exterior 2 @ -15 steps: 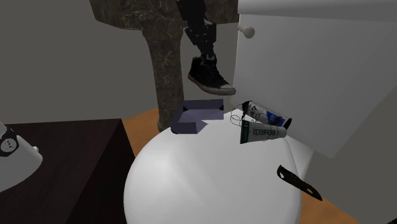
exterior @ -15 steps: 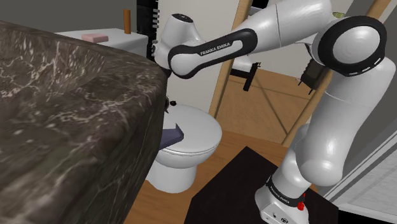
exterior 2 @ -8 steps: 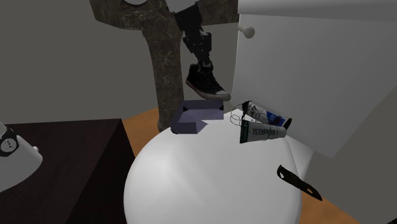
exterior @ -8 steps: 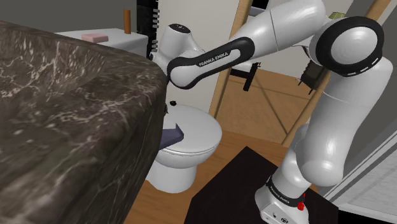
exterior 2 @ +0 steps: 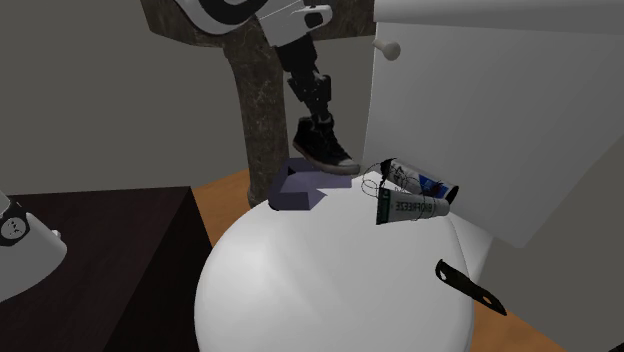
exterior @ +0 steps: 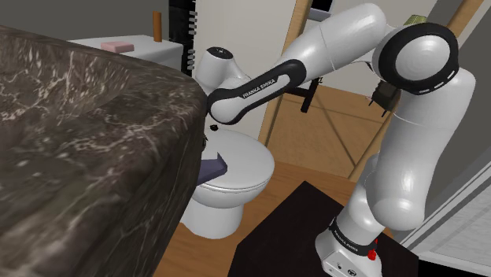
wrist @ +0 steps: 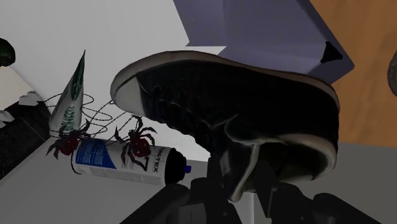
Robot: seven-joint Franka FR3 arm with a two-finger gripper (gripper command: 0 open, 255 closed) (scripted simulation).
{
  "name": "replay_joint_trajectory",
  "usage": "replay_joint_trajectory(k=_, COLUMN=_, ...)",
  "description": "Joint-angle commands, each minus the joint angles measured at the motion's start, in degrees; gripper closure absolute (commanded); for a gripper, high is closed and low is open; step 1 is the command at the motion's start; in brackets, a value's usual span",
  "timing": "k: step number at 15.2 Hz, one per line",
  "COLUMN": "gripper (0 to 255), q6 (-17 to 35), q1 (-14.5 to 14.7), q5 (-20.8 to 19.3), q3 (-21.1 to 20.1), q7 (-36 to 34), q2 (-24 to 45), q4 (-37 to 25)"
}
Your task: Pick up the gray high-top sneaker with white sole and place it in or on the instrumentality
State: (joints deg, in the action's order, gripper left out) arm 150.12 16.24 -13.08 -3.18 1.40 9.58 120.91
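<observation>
— Any container here?
— A purple-grey open box (exterior 2: 300,188), at the far left of the white toilet lid (exterior 2: 330,290). The dark high-top sneaker (exterior 2: 320,145) with a white sole hangs just above its far right corner; whether it touches, I cannot tell.
— What has changed?
— A second ago the sneaker hung higher and further right; it has come down toward the box.
— And the gripper (exterior 2: 318,108)?
— Its fingers are clamped on the sneaker's ankle collar, sole downward. A tube (exterior 2: 405,207) lies to the right.
</observation>
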Motion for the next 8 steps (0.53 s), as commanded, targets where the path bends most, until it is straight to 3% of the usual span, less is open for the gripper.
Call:
replay_joint_trajectory(k=1, gripper=255, q6=1.4, q1=0.0, q5=-0.5, q3=0.2, q7=-0.4, q2=0.9, q4=0.4)
replay_joint_trajectory(k=8, gripper=255, q6=4.7, q1=0.3, q5=-1.9, q3=0.7, q7=-1.8, q2=3.3, q4=1.3)
